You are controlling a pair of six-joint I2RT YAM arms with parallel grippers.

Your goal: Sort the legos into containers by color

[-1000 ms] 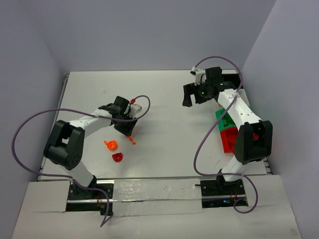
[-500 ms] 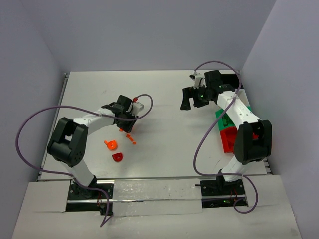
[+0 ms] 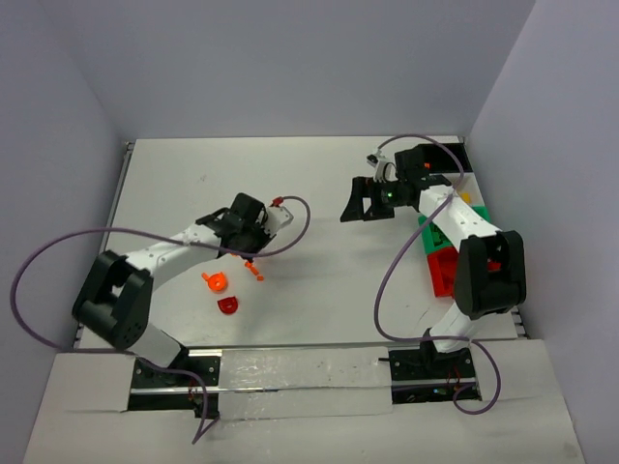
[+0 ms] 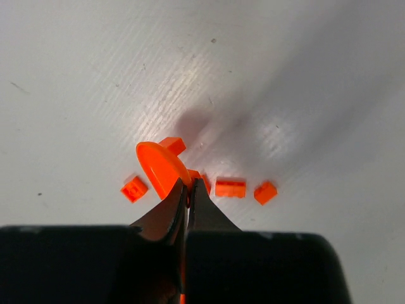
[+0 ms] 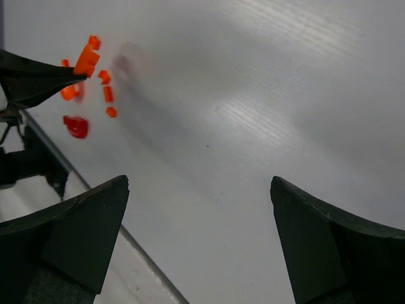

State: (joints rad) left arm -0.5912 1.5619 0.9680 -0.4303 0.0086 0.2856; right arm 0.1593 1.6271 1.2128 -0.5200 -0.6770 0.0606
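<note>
Looking down from above, we see the left gripper point(image 3: 251, 251) low over the white table point(image 3: 309, 174), its fingers point(image 4: 164, 215) pressed together on an orange round piece point(image 4: 158, 168). We think the pinch is on its edge, though the tips hide the exact spot. Just around the tips, small orange bricks point(image 4: 230, 187) lie scattered on the table. Nearer the arm bases sit a second orange round piece point(image 3: 215, 281) and a red round piece point(image 3: 228, 304), close together.

The right gripper point(image 3: 360, 203) hangs above the table, well apart from all of these, its fingers point(image 5: 76, 234) spread wide over bare surface. The containers point(image 3: 444, 271) stand at the table's right edge. The right arm point(image 3: 455, 217) crosses over the row, but a black bin, part of a white bin, a green bin and a red bin show. A purple cable point(image 3: 378, 302) loops from each arm. Pale grey-violet walls point(image 3: 290, 68) close in the table at the back and on both sides.
</note>
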